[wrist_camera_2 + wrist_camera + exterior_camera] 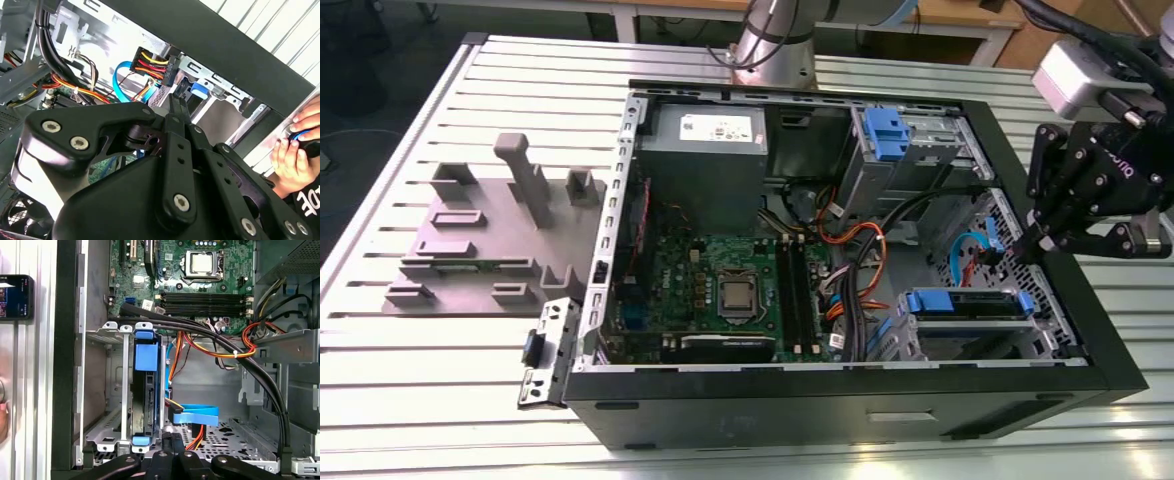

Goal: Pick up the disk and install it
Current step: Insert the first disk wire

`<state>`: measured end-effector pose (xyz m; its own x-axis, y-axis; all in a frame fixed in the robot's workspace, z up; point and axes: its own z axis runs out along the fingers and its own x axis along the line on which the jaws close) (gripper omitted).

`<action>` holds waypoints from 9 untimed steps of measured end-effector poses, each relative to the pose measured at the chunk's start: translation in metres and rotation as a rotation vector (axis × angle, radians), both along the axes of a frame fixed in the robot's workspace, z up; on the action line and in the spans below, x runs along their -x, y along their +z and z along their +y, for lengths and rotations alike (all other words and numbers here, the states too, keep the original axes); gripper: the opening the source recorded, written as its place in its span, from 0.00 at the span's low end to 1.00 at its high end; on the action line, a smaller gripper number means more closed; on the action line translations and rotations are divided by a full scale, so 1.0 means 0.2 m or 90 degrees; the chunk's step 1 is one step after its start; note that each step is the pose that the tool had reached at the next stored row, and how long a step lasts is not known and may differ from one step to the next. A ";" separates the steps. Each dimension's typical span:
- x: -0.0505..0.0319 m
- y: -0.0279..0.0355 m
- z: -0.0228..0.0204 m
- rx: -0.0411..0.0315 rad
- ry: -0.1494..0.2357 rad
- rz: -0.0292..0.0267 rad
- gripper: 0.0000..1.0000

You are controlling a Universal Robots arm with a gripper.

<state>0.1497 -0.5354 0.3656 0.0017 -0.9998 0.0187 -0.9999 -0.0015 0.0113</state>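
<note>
We see a slatted white counter (400, 380) carrying the open computer case (854, 400). The disk (145, 390) sits in the silver drive cage (107, 385) at the case's near right corner. The gripper (1027, 240) hovers just right of it, jaws clenched on nothing. A grey fixture (494, 240) lies left.

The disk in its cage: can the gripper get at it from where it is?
Probably yes. The disk sits edge-up in the silver cage with its blue rail exposed, and the gripper hangs just beside it; the nearby blue cable could snag.
</note>
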 end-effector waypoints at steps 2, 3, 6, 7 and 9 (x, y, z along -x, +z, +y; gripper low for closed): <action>-0.005 0.000 0.003 0.0001 0.000 0.0000 0.11; -0.009 0.000 0.006 0.0001 0.000 0.0000 0.11; -0.009 0.000 0.006 0.0001 0.000 0.0000 0.11; -0.010 0.000 0.006 0.0000 0.000 0.0000 0.11; -0.010 0.000 0.006 0.0001 0.000 0.0000 0.11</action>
<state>0.1517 -0.5342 0.3657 0.0018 -0.9998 0.0188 -0.9999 -0.0016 0.0114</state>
